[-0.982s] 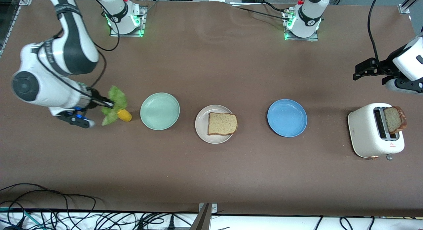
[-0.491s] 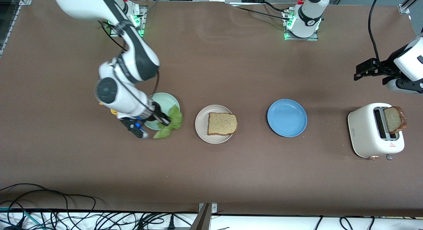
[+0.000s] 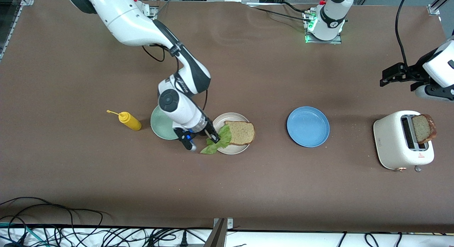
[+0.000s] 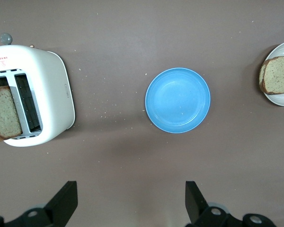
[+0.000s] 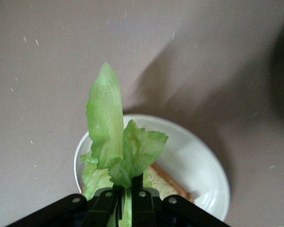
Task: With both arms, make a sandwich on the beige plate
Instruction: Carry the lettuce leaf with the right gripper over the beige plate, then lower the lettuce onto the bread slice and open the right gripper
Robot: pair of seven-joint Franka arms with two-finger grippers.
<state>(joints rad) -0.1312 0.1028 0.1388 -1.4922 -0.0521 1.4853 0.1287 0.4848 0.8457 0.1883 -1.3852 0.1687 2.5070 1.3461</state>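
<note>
Right arm: we see it reach from its base at the worktop's top edge down toward the middle.
Right gripper (image 3: 212, 137): low over the worktop's middle, fingers clamped tight on the lettuce leaf (image 3: 219, 141).
Left arm: we note it waiting at its end edge of the worktop.
Left gripper (image 3: 385, 77): raised, fingers (image 4: 65, 201) spread wide, holding nothing.

The right arm covers part of the mint-green plate (image 3: 158, 125). In the right wrist view the lettuce leaf (image 5: 116, 146) held between the fingers (image 5: 144, 198) hides most of the bread slice (image 5: 163, 182), and the picture's edge cuts off the beige plate (image 5: 199, 161).
</note>
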